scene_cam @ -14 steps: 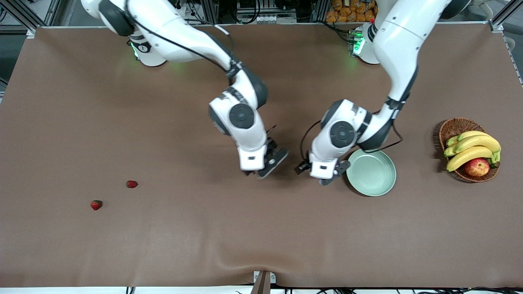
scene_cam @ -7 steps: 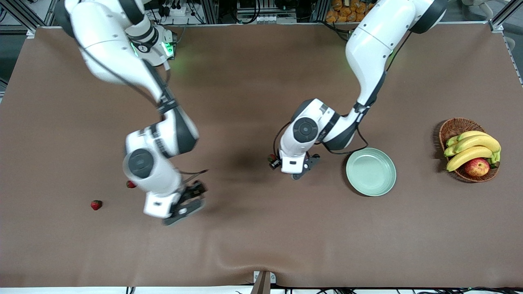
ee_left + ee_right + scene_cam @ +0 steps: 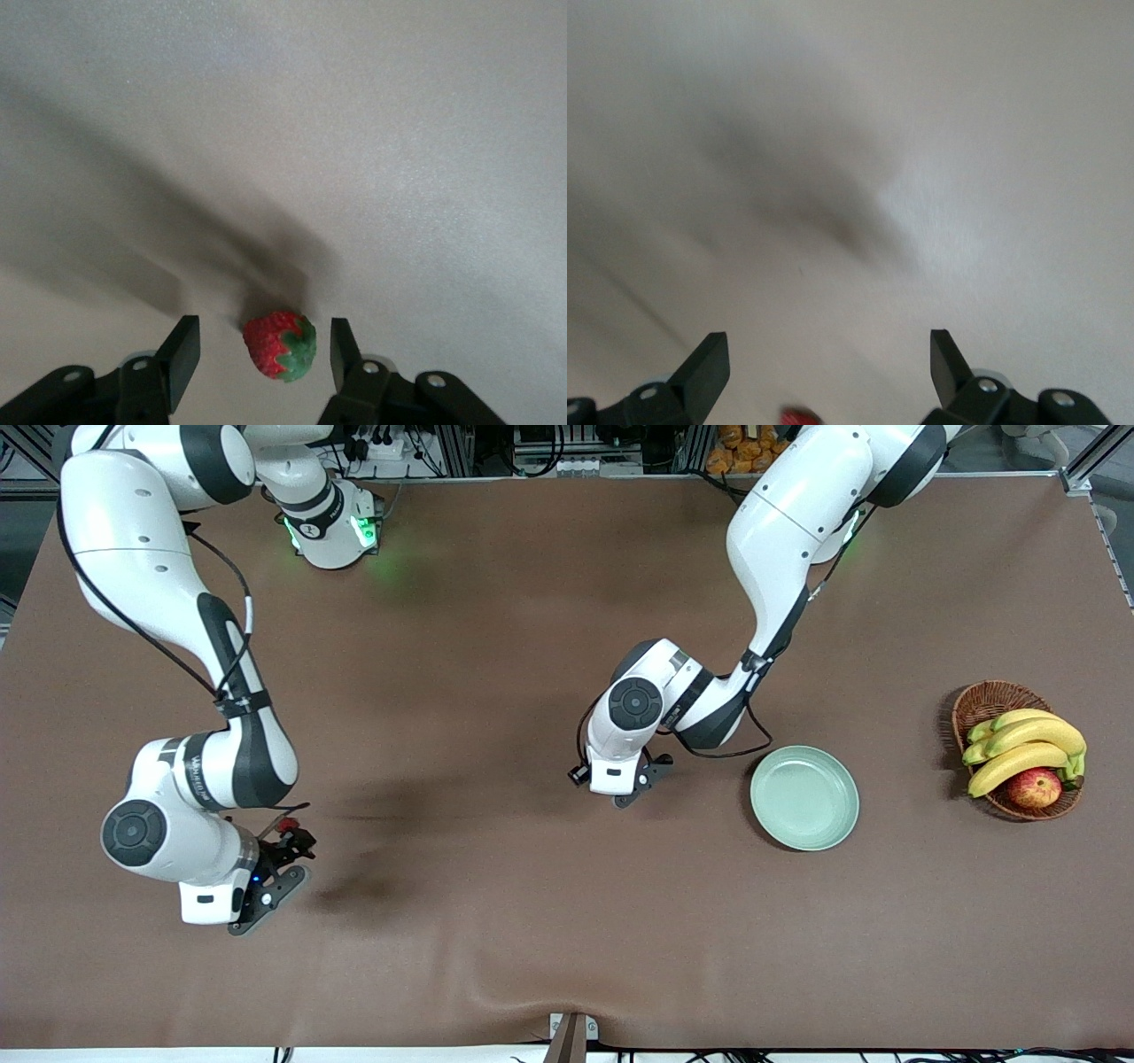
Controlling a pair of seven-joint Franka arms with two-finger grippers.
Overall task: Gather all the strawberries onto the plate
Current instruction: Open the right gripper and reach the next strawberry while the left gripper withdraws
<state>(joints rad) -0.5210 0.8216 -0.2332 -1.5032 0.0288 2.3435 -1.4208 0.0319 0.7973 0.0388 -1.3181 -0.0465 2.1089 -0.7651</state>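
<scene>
One strawberry (image 3: 280, 343) lies on the brown table between my left gripper's (image 3: 263, 329) open fingers, touching neither. In the front view that gripper (image 3: 611, 781) hangs low at mid-table, beside the empty mint-green plate (image 3: 804, 797), and hides this berry. My right gripper (image 3: 252, 877) is open, low over the right arm's end of the table. A second strawberry (image 3: 285, 825) shows just beside its wrist. A red sliver of a strawberry (image 3: 799, 414) shows at the edge of the right wrist view, between the open fingers (image 3: 709, 354). The third berry is hidden in the front view.
A brown wicker basket (image 3: 992, 700) with bananas (image 3: 1028, 748) and a red-yellow apple (image 3: 1033, 786) stands at the left arm's end of the table, past the plate. A ripple in the table cover (image 3: 532, 992) runs along the edge nearest the front camera.
My right arm swung from mid-table to the right arm's end, over the two strawberries, and now hides one. My left gripper moved from the plate toward mid-table, over a strawberry.
</scene>
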